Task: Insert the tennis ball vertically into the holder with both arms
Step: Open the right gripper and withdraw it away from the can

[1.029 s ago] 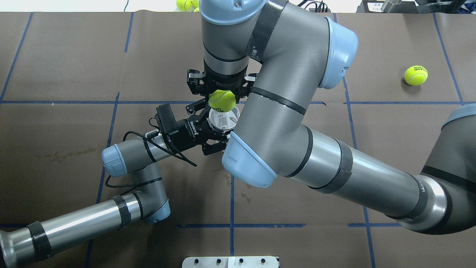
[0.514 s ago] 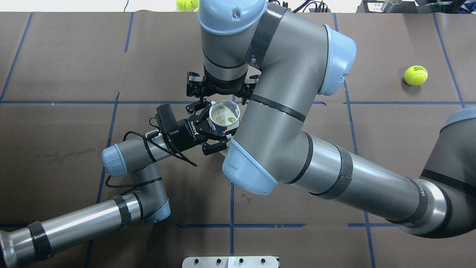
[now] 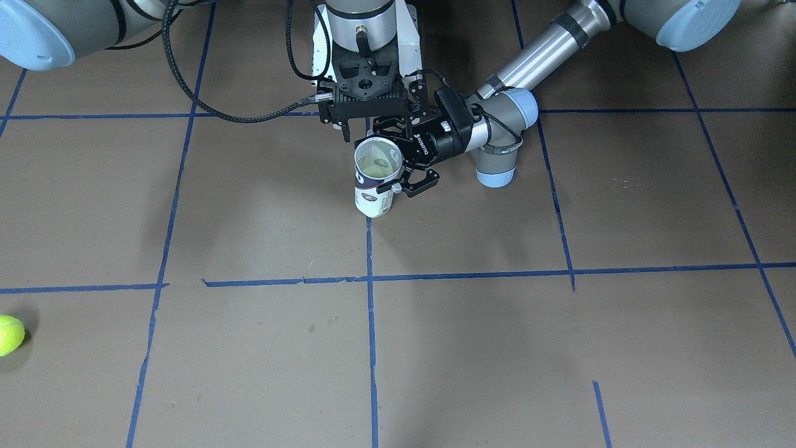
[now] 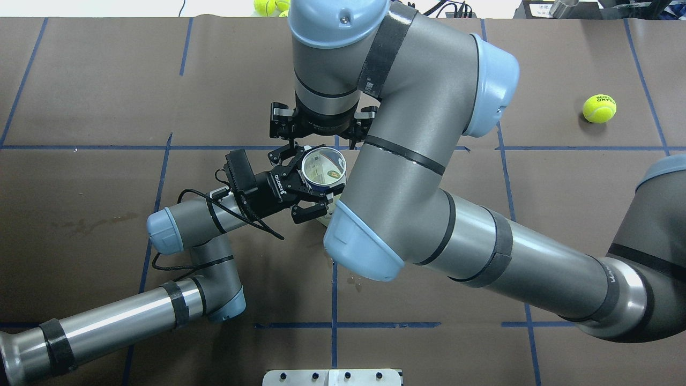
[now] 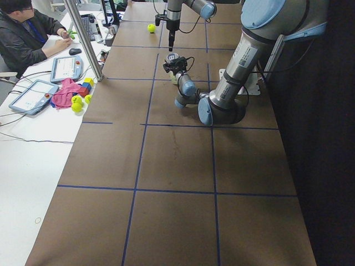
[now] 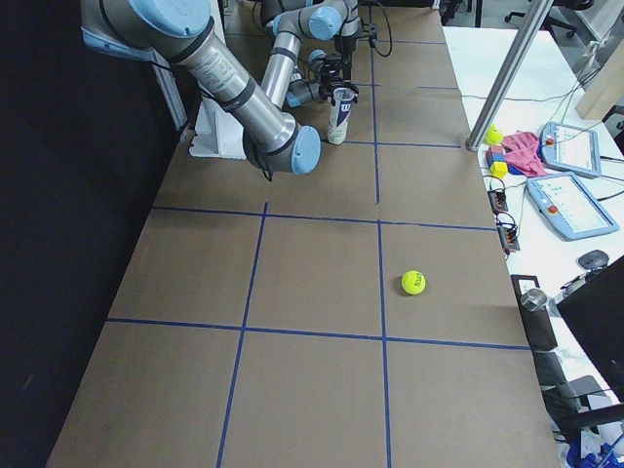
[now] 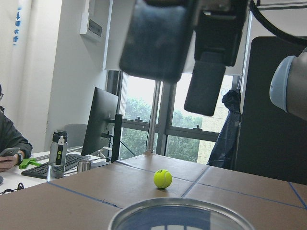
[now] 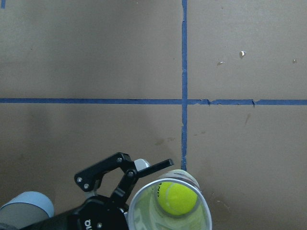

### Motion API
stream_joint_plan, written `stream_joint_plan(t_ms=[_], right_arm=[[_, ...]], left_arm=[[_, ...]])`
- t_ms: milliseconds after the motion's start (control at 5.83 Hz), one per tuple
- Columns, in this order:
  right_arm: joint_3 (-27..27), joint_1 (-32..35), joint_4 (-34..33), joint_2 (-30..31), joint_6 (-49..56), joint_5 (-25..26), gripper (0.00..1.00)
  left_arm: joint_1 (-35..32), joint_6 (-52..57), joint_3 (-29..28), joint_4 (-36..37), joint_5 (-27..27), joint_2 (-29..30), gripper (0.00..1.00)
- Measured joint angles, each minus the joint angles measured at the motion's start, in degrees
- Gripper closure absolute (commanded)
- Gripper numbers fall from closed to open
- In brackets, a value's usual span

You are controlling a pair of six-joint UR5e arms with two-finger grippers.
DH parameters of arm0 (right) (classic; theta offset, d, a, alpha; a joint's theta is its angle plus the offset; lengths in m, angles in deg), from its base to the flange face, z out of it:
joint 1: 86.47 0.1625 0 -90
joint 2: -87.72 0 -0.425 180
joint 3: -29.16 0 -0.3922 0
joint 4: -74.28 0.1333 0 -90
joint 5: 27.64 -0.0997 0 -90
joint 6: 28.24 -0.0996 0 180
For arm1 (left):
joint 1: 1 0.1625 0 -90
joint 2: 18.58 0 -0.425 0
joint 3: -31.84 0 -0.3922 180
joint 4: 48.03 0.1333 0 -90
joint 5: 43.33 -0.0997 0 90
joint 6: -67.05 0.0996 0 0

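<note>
The holder (image 4: 322,167), a clear tube with a navy-and-white label, stands upright on the table near its middle (image 3: 375,186). My left gripper (image 4: 309,185) is shut on its upper part from the side. A yellow-green tennis ball (image 8: 177,198) lies inside the tube, seen down its open mouth. My right gripper (image 3: 367,132) points straight down just above the tube's mouth. In the left wrist view its two fingers (image 7: 153,38) stand apart over the tube's rim (image 7: 182,211) and hold nothing.
A second tennis ball (image 4: 599,108) lies on the brown table far to my right (image 3: 9,335). More balls (image 4: 265,6) sit at the far edge. A white pedestal base (image 4: 332,377) is at the near edge. A side desk holds tablets (image 5: 33,94).
One second ago my right gripper held the ball over the tube's mouth. The ball has left the gripper and now lies inside the tube. My left gripper has kept its hold.
</note>
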Motion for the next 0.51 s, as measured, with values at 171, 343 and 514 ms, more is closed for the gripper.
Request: stream_joint_plan(t_ms=[171, 343, 514], right_arm=[[3.6, 1.9, 0.0, 3.7, 3.1, -0.7, 0.00], [6.6, 6.0, -0.1, 8.4, 8.8, -3.3, 0.00], [7.8, 11.4, -0.1, 12.5, 16.0, -7.0, 0.00]], left_arm=[[0.0, 0.0, 0.0, 0.0, 0.0, 0.0, 0.05], [0.0, 0.0, 0.0, 0.0, 0.0, 0.0, 0.05], [0.0, 0.0, 0.0, 0.0, 0.0, 0.0, 0.05]])
